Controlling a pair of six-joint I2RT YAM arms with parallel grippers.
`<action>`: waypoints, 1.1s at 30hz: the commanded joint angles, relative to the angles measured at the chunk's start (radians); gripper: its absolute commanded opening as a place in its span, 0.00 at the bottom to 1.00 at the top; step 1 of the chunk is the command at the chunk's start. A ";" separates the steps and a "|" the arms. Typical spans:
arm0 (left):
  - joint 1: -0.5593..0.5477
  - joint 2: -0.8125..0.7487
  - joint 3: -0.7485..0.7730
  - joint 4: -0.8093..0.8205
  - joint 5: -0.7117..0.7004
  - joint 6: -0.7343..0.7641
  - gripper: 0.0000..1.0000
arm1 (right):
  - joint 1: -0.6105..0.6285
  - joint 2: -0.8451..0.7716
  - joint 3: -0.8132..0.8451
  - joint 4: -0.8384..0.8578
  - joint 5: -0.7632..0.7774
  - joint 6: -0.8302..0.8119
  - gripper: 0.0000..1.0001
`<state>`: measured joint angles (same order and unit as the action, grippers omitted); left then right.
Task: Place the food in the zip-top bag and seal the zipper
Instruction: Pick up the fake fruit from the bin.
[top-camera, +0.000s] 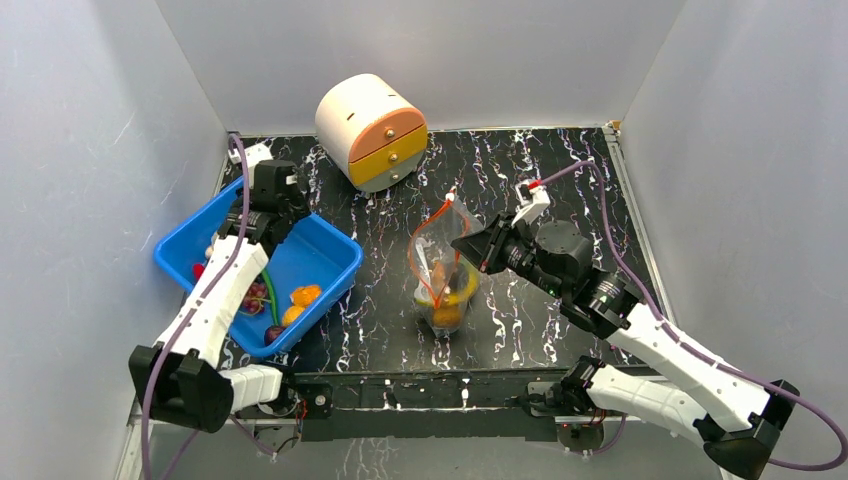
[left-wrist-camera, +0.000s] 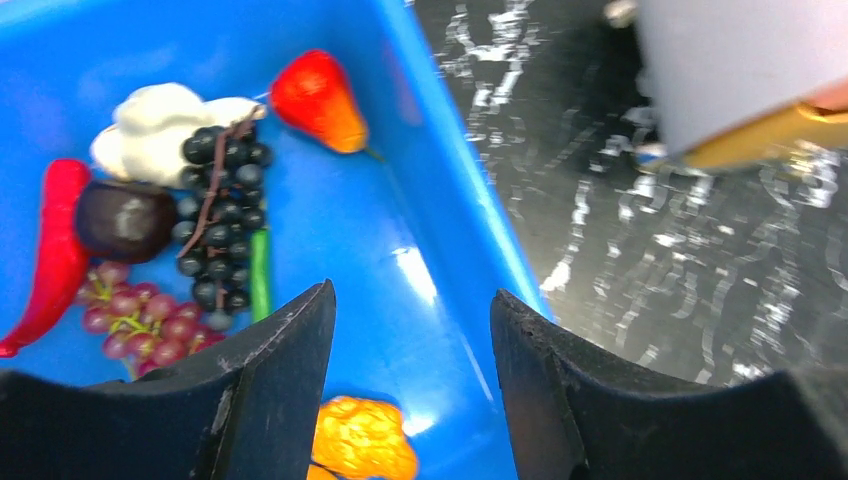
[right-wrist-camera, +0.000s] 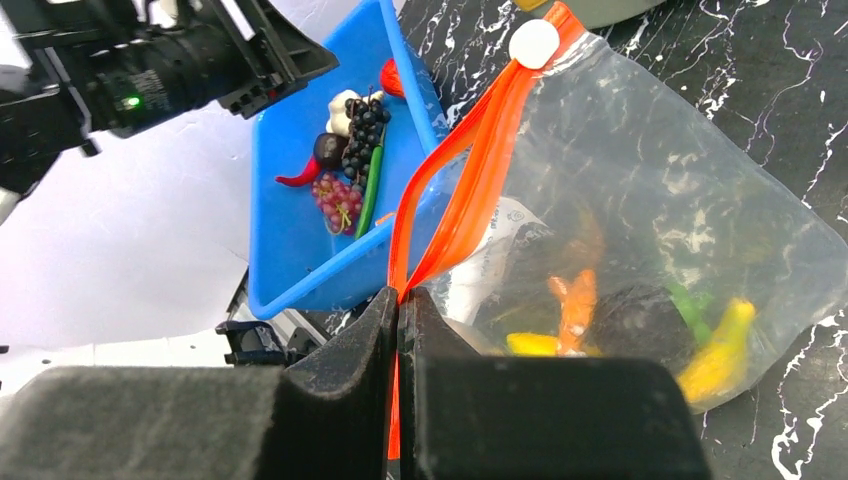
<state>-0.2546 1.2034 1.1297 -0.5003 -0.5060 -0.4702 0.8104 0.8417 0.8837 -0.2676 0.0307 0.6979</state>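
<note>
Our right gripper (right-wrist-camera: 400, 300) pinches tight on the zipper (right-wrist-camera: 480, 160) of the bag (right-wrist-camera: 650, 200). The bag stands mid-table (top-camera: 560, 180) with food (right-wrist-camera: 715, 350) inside. Our left gripper (left-wrist-camera: 412, 300) hangs open, holding nothing, over the blue bin (left-wrist-camera: 420, 180) of grapes (left-wrist-camera: 220, 215) and garlic (left-wrist-camera: 150, 125). A drawer box (top-camera: 370, 130) sits farthest back.

The table (top-camera: 560, 190) is black with white marble veining, walled in by pale panels. A blue bin (top-camera: 312, 255) sits at its left side, set askew. A round cream drawer unit (top-camera: 370, 130) with orange and yellow fronts stands at the far edge. The clear zip-top bag (top-camera: 445, 270) stands upright near the middle, its bottom on the surface.
</note>
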 joint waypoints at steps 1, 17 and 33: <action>0.112 0.056 -0.033 0.018 0.001 0.054 0.58 | 0.003 -0.028 0.003 0.030 -0.012 -0.026 0.00; 0.352 0.232 -0.116 0.191 0.079 0.293 0.71 | 0.003 -0.001 0.058 -0.026 0.004 -0.055 0.00; 0.478 0.268 -0.109 0.205 0.008 0.178 0.72 | 0.003 0.020 0.082 -0.046 0.000 -0.031 0.00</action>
<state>0.1997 1.4952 0.9958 -0.2897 -0.4347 -0.2344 0.8108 0.8845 0.9222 -0.3580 0.0261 0.6579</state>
